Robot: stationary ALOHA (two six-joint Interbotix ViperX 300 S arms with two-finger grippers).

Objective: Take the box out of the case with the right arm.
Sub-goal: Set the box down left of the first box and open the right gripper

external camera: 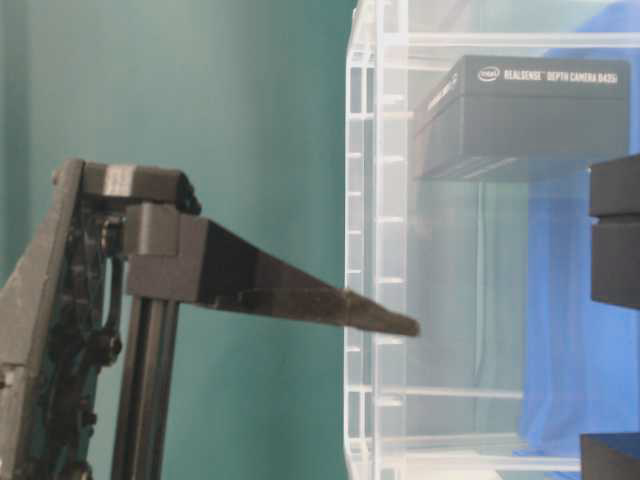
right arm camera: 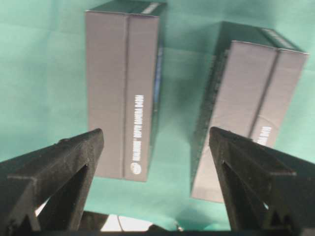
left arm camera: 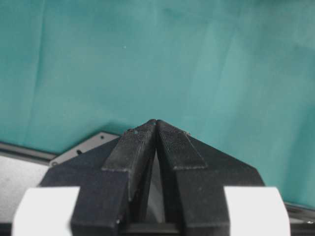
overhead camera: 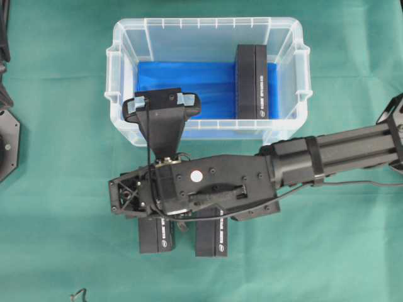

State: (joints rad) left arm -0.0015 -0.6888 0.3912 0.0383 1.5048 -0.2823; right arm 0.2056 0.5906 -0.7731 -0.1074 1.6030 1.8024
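At the twelve-o'clock end of a green-draped tabletop [overhead camera: 56, 251], a clear plastic case [overhead camera: 208, 131] with a blue-lined floor holds one dark rectangular box [overhead camera: 252, 82], standing on a long edge against the wall at three o'clock as the overhead view shows it. Two matching boxes, a left-hand one [right arm camera: 123, 93] and a right-hand one [right arm camera: 246, 113] in the wrist camera's frame, lie outside the case at six o'clock. The all-black right arm [overhead camera: 340, 154] reaches in from three o'clock, its wrist bent so that the right tool [right arm camera: 157, 152] points down over those two, fingers spread wide and gripping nothing. The box left in the case looks like stiff printed card, probably light, with smooth faces that could slip between hard fingers; the sounder hold would be across its two broad faces near the middle of its length, where the tool can straddle it from above, though the face nearest the wall seems to leave little room for a finger. From table level the box shows through the clear wall with white lettering on its side, and one tapered finger [external camera: 300, 292] of the right tool points toward the case. The left tool [left arm camera: 156, 130] is seen only from its own wrist camera, over bare green cloth, its tips pressed together on nothing.
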